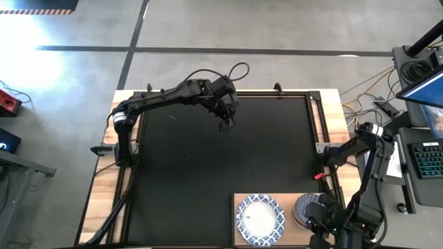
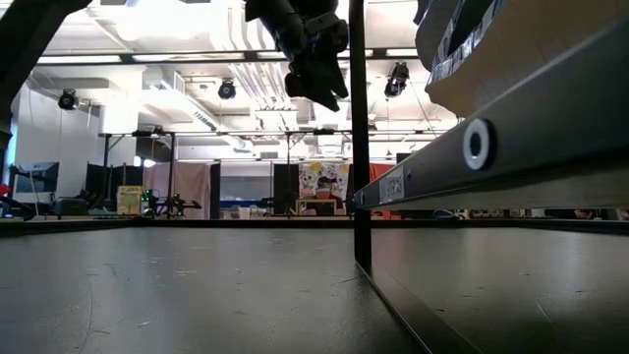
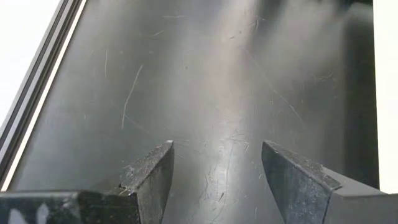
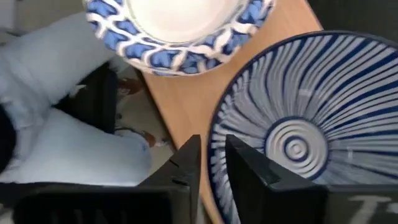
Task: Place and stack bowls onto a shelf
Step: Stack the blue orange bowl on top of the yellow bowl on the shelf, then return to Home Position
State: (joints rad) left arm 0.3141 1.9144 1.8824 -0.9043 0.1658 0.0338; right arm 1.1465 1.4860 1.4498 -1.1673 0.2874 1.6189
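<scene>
Two bowls sit side by side on the shelf [image 1: 291, 200]: large bowl [image 1: 260, 220] left, striped bowl [image 1: 305, 209] right.

Two bowls [image 1: 260, 220] on the shelf [image 1: 291, 200]
</scene>
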